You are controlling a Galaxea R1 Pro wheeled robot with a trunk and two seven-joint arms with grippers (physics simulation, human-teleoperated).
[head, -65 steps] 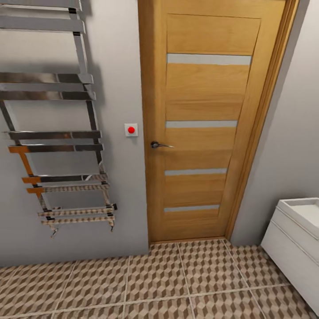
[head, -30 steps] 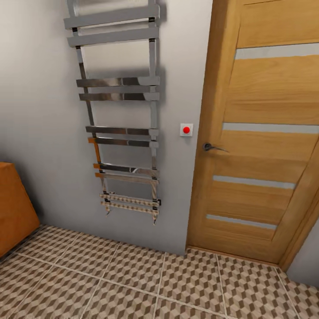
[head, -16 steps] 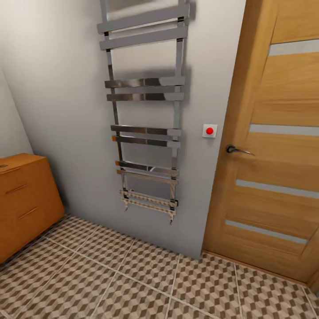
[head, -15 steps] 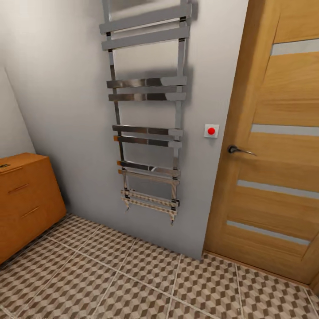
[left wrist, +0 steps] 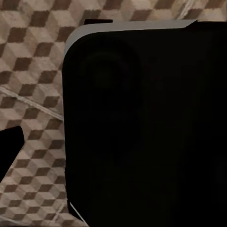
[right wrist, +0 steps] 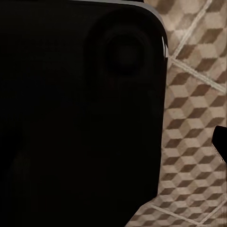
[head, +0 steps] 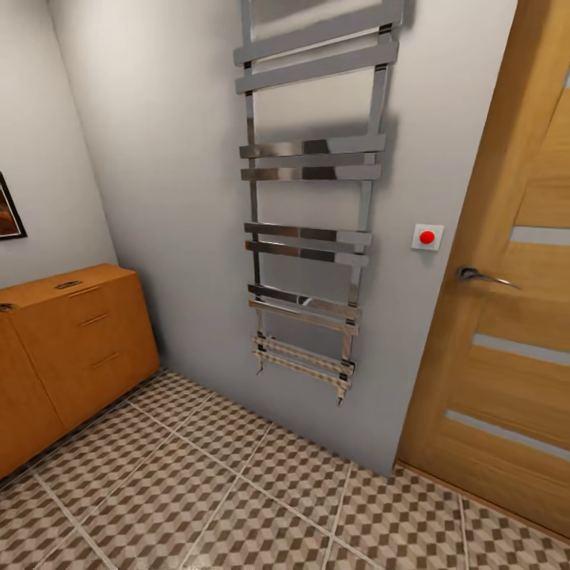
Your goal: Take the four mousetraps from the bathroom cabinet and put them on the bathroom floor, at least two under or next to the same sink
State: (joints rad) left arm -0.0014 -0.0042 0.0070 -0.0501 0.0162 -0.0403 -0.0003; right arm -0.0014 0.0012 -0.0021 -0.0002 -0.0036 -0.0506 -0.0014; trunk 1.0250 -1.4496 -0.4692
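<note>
Across the middle of the head picture stands a big grey wall (head: 174,198). Below it, along the bottom of the frame, lies the bathroom floor of square tiles with brown, beige and cream cubes (head: 237,491). At the right edge is a tall orange-brown wooden door with pale stripes (head: 514,317) and a small silver handle (head: 479,275). At the lower left sits a low orange wooden dresser with drawers (head: 71,348). In the upper middle hangs a shiny metal towel rail like a ladder (head: 313,198). Beside the door is a little white switch with a red button (head: 427,237).

The whole picture has slid since a moment ago, so the camera has turned left. The door has moved to the edge, the dresser shows more, and a dark picture frame (head: 8,210) peeks in at the far left. I think the robot is looking around for the orange cabinet. The mousetraps are not clearly seen yet.

Both wrist pictures show a big black part in front of the tiles, so I cannot tell if either hand is open or closed.
</note>
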